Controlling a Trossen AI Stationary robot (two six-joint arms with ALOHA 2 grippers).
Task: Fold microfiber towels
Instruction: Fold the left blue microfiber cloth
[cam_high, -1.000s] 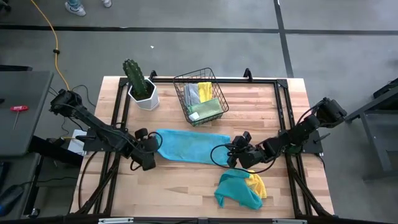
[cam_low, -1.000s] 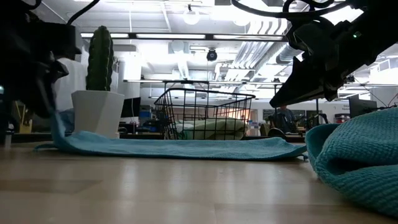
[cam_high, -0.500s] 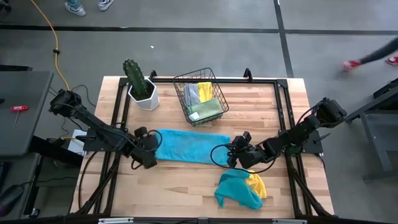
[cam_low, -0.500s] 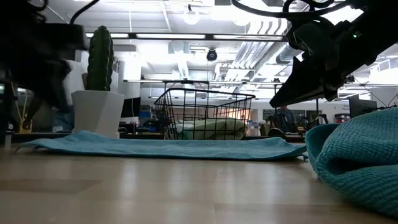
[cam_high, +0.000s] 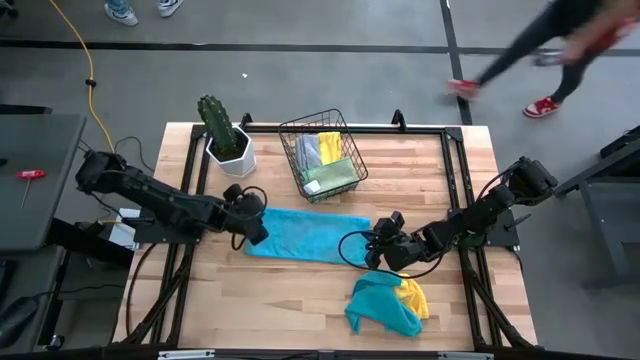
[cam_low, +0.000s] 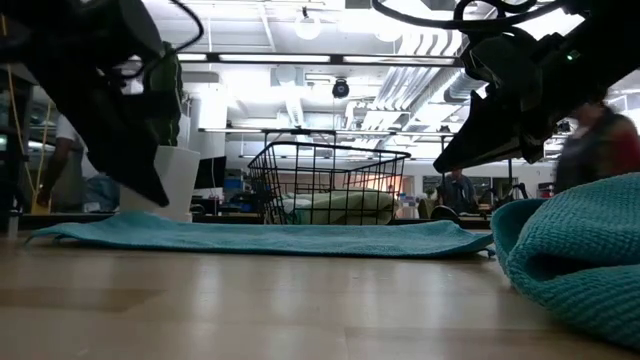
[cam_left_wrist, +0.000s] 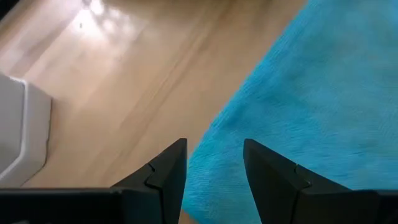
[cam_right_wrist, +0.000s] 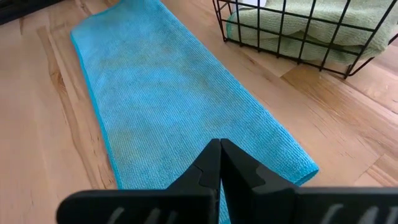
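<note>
A teal-blue microfiber towel (cam_high: 305, 235) lies flat, folded into a long strip, across the table's middle. It also shows in the low view (cam_low: 270, 238). My left gripper (cam_high: 258, 228) is open and hovers above the strip's left end (cam_left_wrist: 298, 93), with its fingers over the towel's edge. My right gripper (cam_high: 372, 257) is shut and empty, held above the strip's right end (cam_right_wrist: 168, 106). In the low view it is clear of the cloth (cam_low: 450, 160). A crumpled teal towel and a yellow one (cam_high: 385, 305) lie heaped near the front edge.
A black wire basket (cam_high: 322, 155) at the back middle holds green, yellow and grey towels. A cactus in a white pot (cam_high: 228, 140) stands at the back left. Bare wood lies in front of the strip. A person walks past beyond the table.
My left gripper has moved toward the table's far edge and a little to the right, and has turned. The teal strip's left end, held up at that gripper a second ago, has dropped and now lies flat on the table. The rest of the strip has stayed in place.
</note>
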